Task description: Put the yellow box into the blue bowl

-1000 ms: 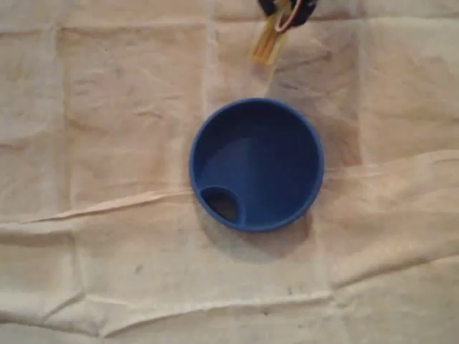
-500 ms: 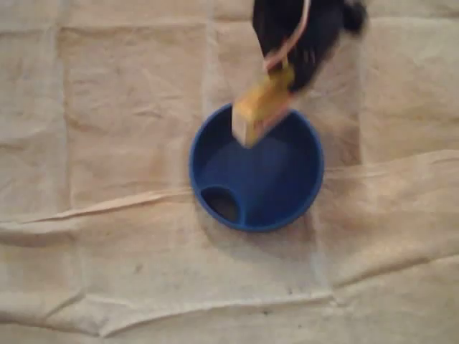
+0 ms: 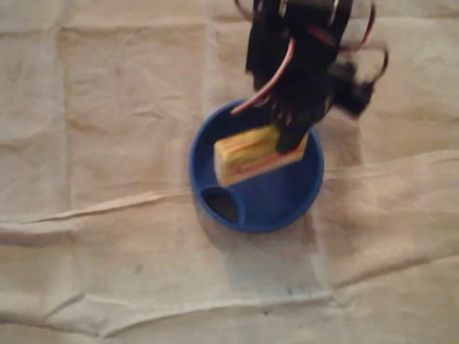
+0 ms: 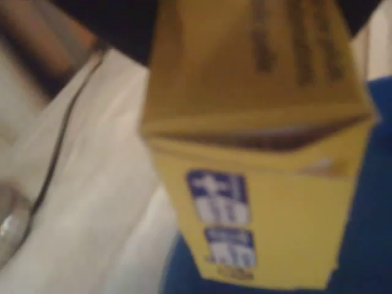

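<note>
Yellow box (image 3: pixel 251 154) hangs over the middle of the blue bowl (image 3: pixel 276 206) in the overhead view. My gripper (image 3: pixel 290 140) is clamped on the box end nearest the bowl's upper rim. To do this well, I judge I should lower straight down, stay inside the rim and clear of the small round pocket (image 3: pixel 221 204) at the bowl's lower left, then let go. In the wrist view the box (image 4: pixel 263 202) sits close, with the bowl's blue (image 4: pixel 376 202) beneath it and pale cloth (image 4: pixel 110 202) beyond the bowl's left side.
</note>
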You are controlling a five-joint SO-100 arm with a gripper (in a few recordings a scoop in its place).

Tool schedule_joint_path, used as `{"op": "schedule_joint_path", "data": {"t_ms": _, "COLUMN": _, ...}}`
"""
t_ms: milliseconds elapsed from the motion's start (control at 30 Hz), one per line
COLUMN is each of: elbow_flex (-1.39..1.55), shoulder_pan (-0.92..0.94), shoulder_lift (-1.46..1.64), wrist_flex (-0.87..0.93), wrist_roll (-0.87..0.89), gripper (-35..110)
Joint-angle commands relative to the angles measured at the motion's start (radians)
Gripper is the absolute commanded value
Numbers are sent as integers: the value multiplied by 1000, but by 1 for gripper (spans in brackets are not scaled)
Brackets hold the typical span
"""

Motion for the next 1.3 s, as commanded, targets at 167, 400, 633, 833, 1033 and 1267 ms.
{"op": "schedule_joint_path", "data": {"t_ms": 167, "elbow_flex": -80, "shoulder_pan": -2, "shoulder_lift": 31, "wrist_flex": -9, "wrist_roll": 3, "gripper": 4}}
{"op": "schedule_joint_path", "data": {"t_ms": 400, "elbow_flex": -81, "shoulder_pan": 0, "shoulder_lift": 43, "wrist_flex": -9, "wrist_roll": 3, "gripper": 18}}
{"op": "schedule_joint_path", "data": {"t_ms": 633, "elbow_flex": -80, "shoulder_pan": 2, "shoulder_lift": 43, "wrist_flex": -8, "wrist_roll": 3, "gripper": 21}}
{"op": "schedule_joint_path", "data": {"t_ms": 833, "elbow_flex": -80, "shoulder_pan": 2, "shoulder_lift": 43, "wrist_flex": -8, "wrist_roll": 3, "gripper": 21}}
{"op": "schedule_joint_path", "data": {"t_ms": 1033, "elbow_flex": -80, "shoulder_pan": 28, "shoulder_lift": 43, "wrist_flex": -8, "wrist_roll": 2, "gripper": 21}}
{"op": "schedule_joint_path", "data": {"t_ms": 1267, "elbow_flex": -92, "shoulder_pan": 41, "shoulder_lift": 43, "wrist_flex": -9, "wrist_roll": 2, "gripper": 4}}
